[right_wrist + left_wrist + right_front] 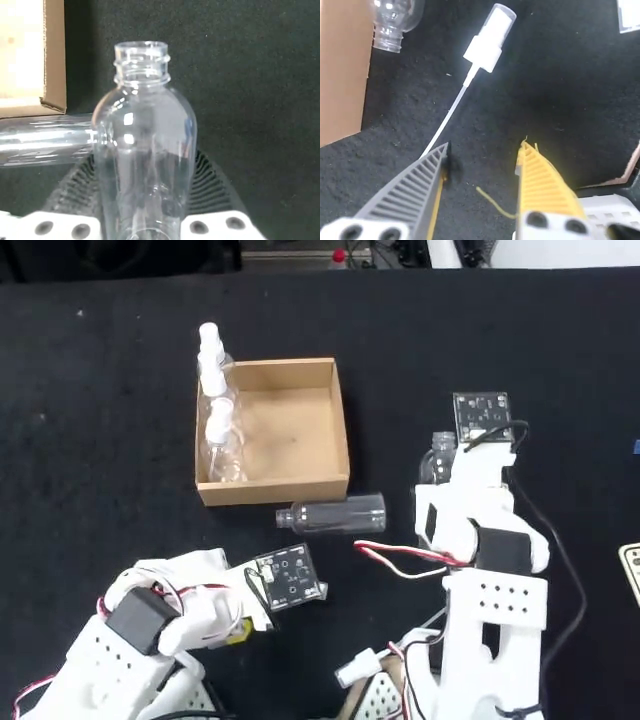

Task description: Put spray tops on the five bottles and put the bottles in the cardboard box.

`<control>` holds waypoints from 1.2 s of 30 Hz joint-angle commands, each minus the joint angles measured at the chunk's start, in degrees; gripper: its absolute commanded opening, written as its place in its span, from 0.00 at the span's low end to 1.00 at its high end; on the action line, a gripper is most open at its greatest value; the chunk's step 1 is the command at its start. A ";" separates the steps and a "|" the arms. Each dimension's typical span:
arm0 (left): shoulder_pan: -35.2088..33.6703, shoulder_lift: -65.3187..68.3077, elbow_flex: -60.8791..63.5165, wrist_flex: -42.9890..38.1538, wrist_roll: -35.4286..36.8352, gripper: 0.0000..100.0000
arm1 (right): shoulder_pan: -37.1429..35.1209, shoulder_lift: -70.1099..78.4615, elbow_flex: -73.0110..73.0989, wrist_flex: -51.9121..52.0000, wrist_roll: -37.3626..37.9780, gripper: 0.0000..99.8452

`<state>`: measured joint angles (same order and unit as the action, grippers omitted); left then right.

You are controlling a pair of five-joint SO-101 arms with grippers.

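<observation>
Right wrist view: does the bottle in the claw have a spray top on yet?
No, the bottle shows a bare, open threaded neck with nothing fitted on it.

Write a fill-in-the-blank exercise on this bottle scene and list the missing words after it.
1. The right gripper is shut on a clear ____ with a bare neck.
2. A loose ____ lies on the black table ahead of the left gripper, whose jaws are open.
3. Another capless bottle lies on its ____ in front of the cardboard box.
Missing words: bottle; spray top; side.
</observation>
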<state>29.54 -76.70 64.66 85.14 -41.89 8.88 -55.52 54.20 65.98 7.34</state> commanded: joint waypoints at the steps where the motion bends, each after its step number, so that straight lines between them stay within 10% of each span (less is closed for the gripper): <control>1: 0.75 0.09 -2.42 -0.62 -0.26 0.20 | -0.97 -1.89 -0.22 -1.41 -0.53 0.01; 21: 5.67 24.62 -15.08 -8.70 -4.31 0.21 | -0.35 -1.80 -0.13 -1.05 -0.53 0.01; 36: 6.46 34.20 -11.03 -21.89 -5.45 0.21 | 20.13 -1.71 -0.22 -1.14 -0.53 0.01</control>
<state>35.96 -43.47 53.14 68.62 -47.08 25.58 -55.52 54.20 65.98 7.34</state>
